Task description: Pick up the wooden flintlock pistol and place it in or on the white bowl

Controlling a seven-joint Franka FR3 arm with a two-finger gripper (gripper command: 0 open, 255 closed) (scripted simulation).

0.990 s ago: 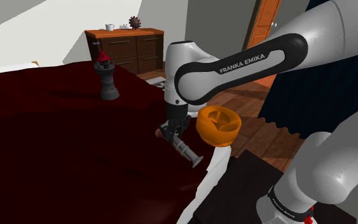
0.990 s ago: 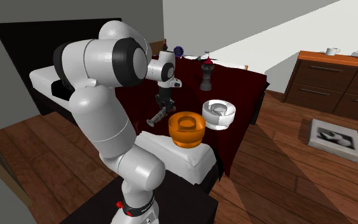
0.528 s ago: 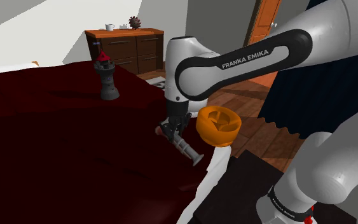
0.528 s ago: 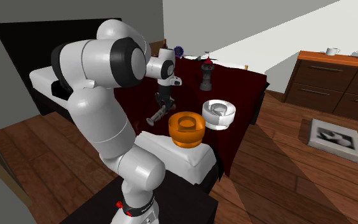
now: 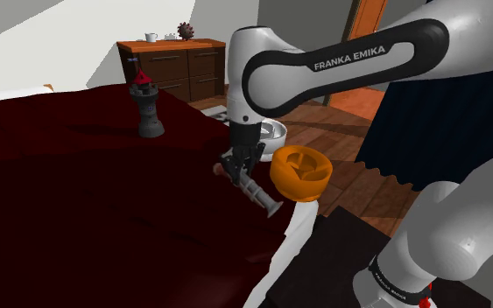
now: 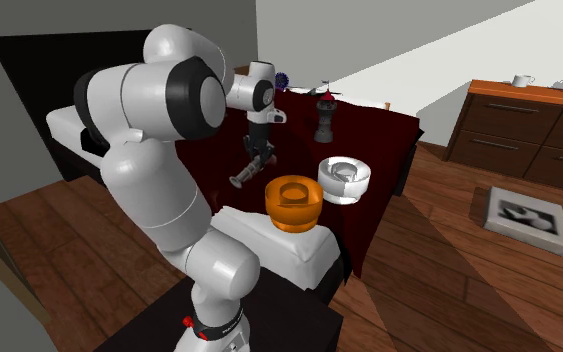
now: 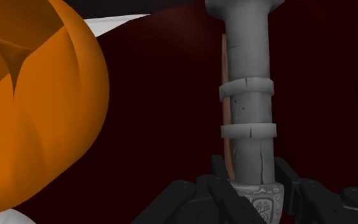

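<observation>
The gripper (image 5: 240, 163) pinches one end of the pistol (image 5: 257, 191), which slants down. The white bowl (image 6: 345, 180) sits toward the second exterior view's right, just beside the orange bowl (image 6: 292, 203).

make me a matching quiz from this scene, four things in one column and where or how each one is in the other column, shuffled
Things:
1. pistol
2. orange bowl
3. white bowl
4. tower figurine

Places or states:
A. stands upright on the dark red cover
B. the bowl nearer the stand
C. clasped in the gripper
D. just right of the other bowl in the second exterior view

Pairs: 1-C, 2-B, 3-D, 4-A
</observation>
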